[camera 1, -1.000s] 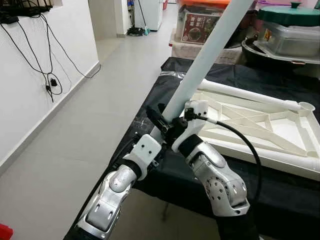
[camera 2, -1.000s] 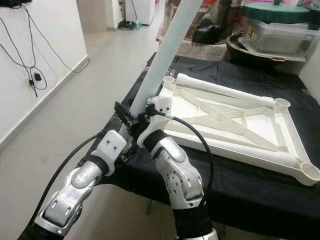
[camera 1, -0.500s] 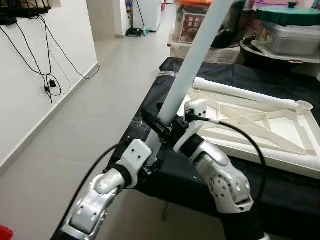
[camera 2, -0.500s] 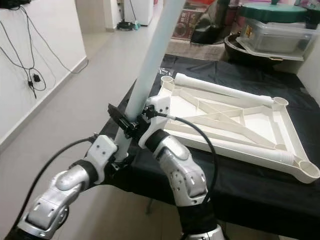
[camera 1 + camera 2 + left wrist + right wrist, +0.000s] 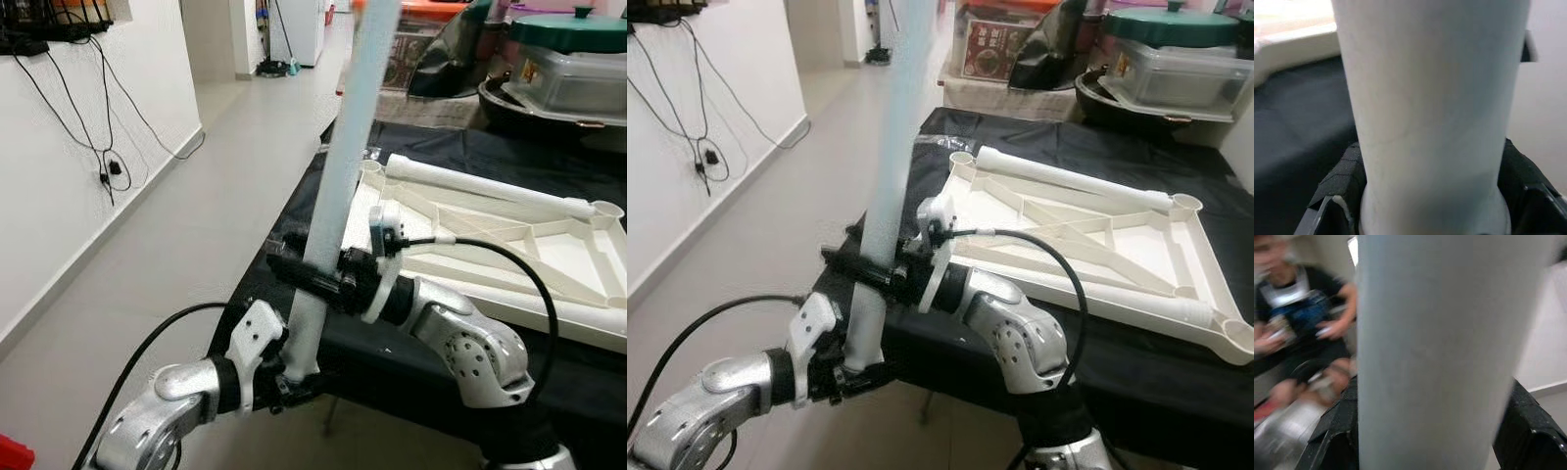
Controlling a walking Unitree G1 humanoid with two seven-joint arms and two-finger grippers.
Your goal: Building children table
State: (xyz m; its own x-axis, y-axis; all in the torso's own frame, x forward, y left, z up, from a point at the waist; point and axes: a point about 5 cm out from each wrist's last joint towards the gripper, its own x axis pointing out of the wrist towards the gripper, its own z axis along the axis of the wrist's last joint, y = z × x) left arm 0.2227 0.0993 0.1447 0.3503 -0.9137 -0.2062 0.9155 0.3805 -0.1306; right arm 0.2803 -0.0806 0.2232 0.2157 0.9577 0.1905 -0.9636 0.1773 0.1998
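The leg point(image 5: 338, 176) in my jaws looks like smooth, matt pale plastic. The tabletop point(image 5: 1087, 245) is cream plastic, faintly glossy; the bench point(image 5: 1117, 343) wears black cloth, probably matt.

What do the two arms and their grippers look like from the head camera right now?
Both arms are silver metal with perforated elbow shells and black joint sections. Each wrist ends in a white plastic housing carrying the left gripper and right gripper, whose fingers are black and foam-padded. A black cable loops from the right wrist back along the arm; another trails from the left arm.
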